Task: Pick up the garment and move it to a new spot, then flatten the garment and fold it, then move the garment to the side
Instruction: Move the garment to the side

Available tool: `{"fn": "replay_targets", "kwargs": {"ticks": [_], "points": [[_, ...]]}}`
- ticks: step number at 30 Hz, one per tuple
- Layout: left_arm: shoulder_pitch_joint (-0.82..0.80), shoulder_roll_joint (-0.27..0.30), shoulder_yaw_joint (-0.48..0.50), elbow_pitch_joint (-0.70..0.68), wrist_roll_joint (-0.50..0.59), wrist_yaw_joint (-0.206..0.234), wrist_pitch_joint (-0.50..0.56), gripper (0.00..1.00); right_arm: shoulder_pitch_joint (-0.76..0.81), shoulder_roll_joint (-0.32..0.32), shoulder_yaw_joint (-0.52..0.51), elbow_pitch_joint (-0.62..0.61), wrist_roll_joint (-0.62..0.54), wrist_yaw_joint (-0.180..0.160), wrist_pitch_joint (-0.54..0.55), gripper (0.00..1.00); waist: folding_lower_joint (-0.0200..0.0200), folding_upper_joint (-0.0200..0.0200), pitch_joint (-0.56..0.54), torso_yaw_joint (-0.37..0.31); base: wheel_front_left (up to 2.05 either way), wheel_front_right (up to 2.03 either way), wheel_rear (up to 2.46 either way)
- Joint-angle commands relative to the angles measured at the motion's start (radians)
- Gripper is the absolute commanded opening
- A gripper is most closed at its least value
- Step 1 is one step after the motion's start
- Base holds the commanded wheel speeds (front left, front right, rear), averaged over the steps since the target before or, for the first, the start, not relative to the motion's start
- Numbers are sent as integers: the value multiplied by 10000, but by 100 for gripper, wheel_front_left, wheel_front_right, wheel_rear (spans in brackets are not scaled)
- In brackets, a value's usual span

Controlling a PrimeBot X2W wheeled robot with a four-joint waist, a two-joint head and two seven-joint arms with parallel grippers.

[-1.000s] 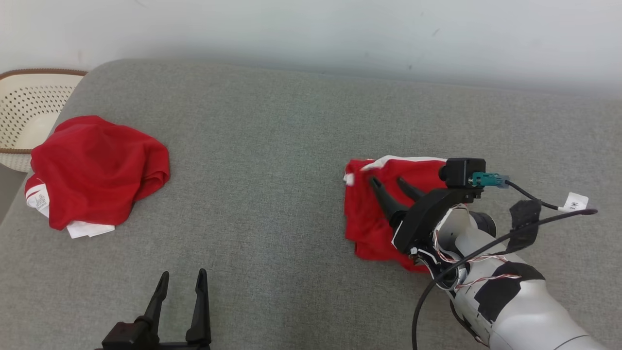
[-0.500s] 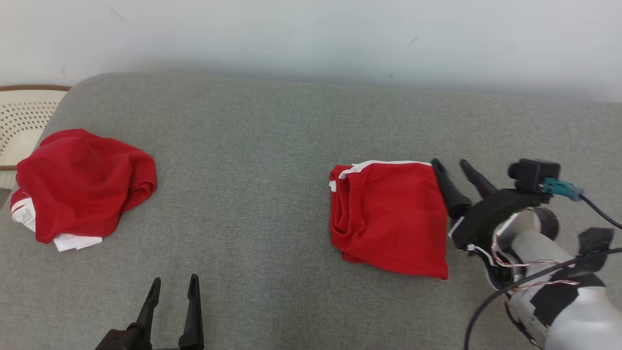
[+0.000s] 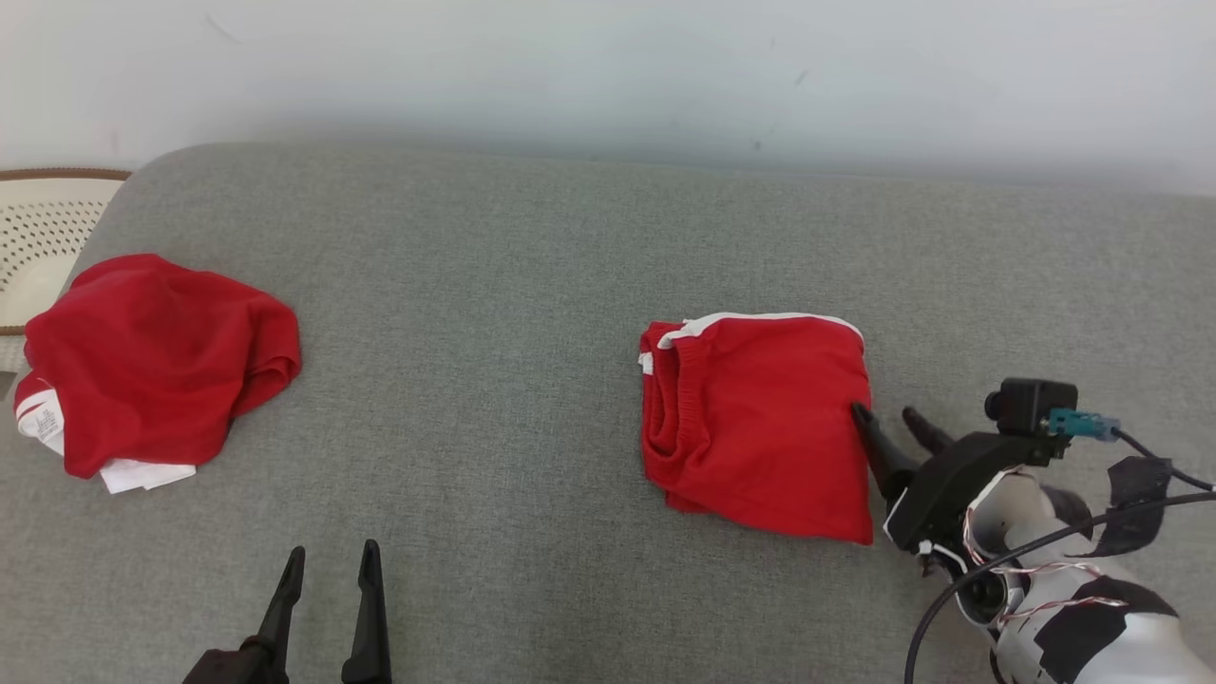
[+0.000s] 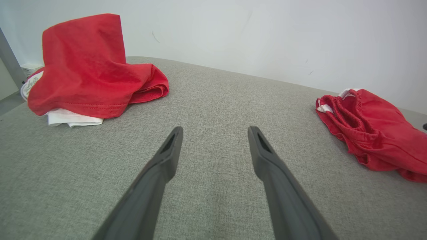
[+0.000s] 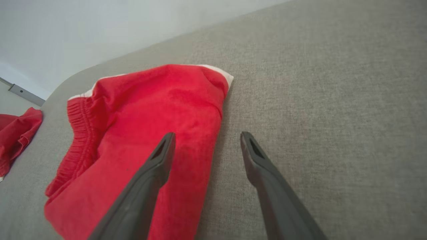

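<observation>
The folded red garment [image 3: 760,427], white trim along its far edge, lies flat on the grey fabric surface [image 3: 494,313], right of the middle. The right gripper [image 3: 883,412] is at its right edge with its fingers spread wide and nothing between them, one finger over the cloth and the other over bare fabric. The left gripper [image 3: 332,548] is well apart, fully spread and empty too. Far left sits a crumpled red garment [image 3: 152,356] beside a perforated basket [image 3: 38,228].
</observation>
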Motion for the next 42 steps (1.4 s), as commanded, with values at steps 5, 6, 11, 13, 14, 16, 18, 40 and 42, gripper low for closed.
{"fn": "replay_targets", "kwargs": {"ticks": [5,6,11,13,14,16,18,40,42], "points": [[7,5,-82,38,-10,-19,-15,100,242,252,68,373,342,-5,653,100,0,0,2,150,0,0,0],[9,3,-83,41,-20,-15,-15,100,268,287,77,363,454,-5,776,100,0,0,-2,173,0,0,0],[25,3,-18,22,-39,-7,-15,100,302,404,208,245,824,-5,1283,61,0,0,18,220,0,0,0],[12,3,-16,-5,-51,5,-15,100,201,378,315,168,879,-5,1328,0,0,0,52,216,0,0,0],[8,3,-13,-13,-59,12,-15,100,166,373,339,133,904,-5,1312,0,0,0,60,211,0,0,0],[8,3,-10,-20,-69,31,-15,100,82,326,389,75,919,-5,1255,0,0,0,68,196,0,0,0],[17,3,-12,-17,-79,48,-15,100,-5,217,451,42,803,-7,1115,0,0,0,64,182,0,0,0],[-533,4,476,-949,474,-252,-15,100,-2960,-1946,1500,673,-1279,-7,283,0,0,0,1526,-901,0,0,0],[-685,6,585,-1214,533,-339,-15,100,-3362,-2160,1592,749,-1362,-7,178,0,0,0,1844,-1010,0,0,0]]}}
